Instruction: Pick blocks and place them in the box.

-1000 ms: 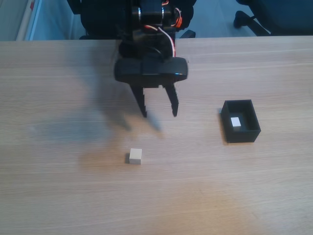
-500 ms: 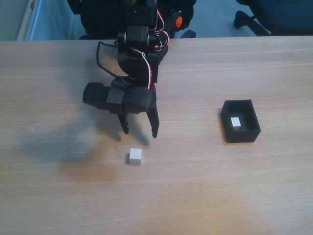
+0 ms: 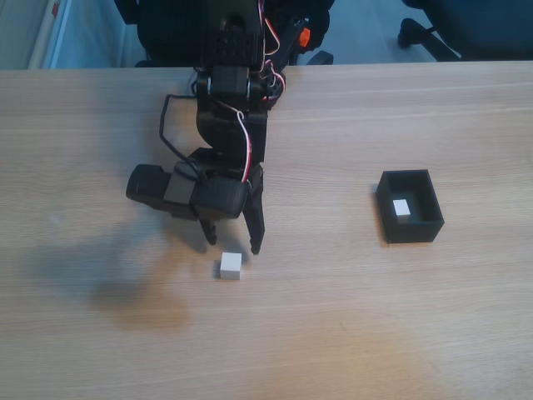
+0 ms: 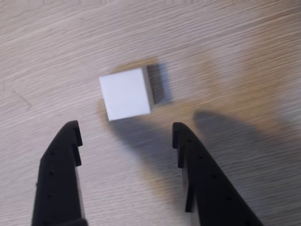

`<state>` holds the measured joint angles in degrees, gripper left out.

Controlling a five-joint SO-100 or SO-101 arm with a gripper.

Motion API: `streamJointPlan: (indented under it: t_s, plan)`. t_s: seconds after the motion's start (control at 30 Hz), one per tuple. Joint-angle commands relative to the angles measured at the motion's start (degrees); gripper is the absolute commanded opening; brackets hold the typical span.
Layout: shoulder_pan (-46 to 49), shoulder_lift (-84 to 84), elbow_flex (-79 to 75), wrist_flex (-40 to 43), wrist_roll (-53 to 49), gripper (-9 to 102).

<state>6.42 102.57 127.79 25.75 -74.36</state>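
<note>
Beyond the far edge of the pale wood-grain desk (image 3: 400, 333), in the fixed view, sit the dark legs and base of an office chair (image 3: 433, 29) at the top right, and a strip of light blue floor (image 3: 83, 33) at the top left. On the desk itself little lies about: the black robot arm with its red and white wires (image 3: 229, 117) reaches in from the middle of the far edge, and its shadow falls to the left across the wood. Nothing stands between the arm and the loose cube.

The black two-finger claw (image 3: 234, 245) hangs just above the desk a little left of centre, its fingers spread apart and holding nothing. In the wrist view the claw (image 4: 124, 134) shows both black fingers (image 4: 63, 165) with a wide gap of bare wood between them.

One small plain white cube (image 3: 231, 266) rests on the desk just in front of the fingertips, toward the near edge, not touching either finger. In the wrist view this cube (image 4: 126, 93) lies just beyond the tips, roughly in line with the gap and slightly turned against the fingers' line.

Well apart, toward the right edge of the desk, stands the small black open-topped rectangular box (image 3: 410, 229), and a second white cube (image 3: 402, 207) lies inside it, toward its left side.
</note>
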Motion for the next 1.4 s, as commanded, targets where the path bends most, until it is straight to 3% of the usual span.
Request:
streamJointPlan:
  t_s: [0.0,0.5,0.77,0.9,1.13,1.37]
  plan:
    - [-0.53,-1.23,-3.43,-1.93,0.62,20]
    - [-1.76,-8.70,-7.29,-5.36,3.34,17]
    - [-2.37,-9.23,-7.38,-5.98,5.54,1]
    - [-2.90,-8.00,-7.38,-5.01,5.45,0]
    - [-7.91,5.89,-7.65,5.80,6.24,0]
    - [-24.96,22.32,-8.79,18.72,10.02,0]
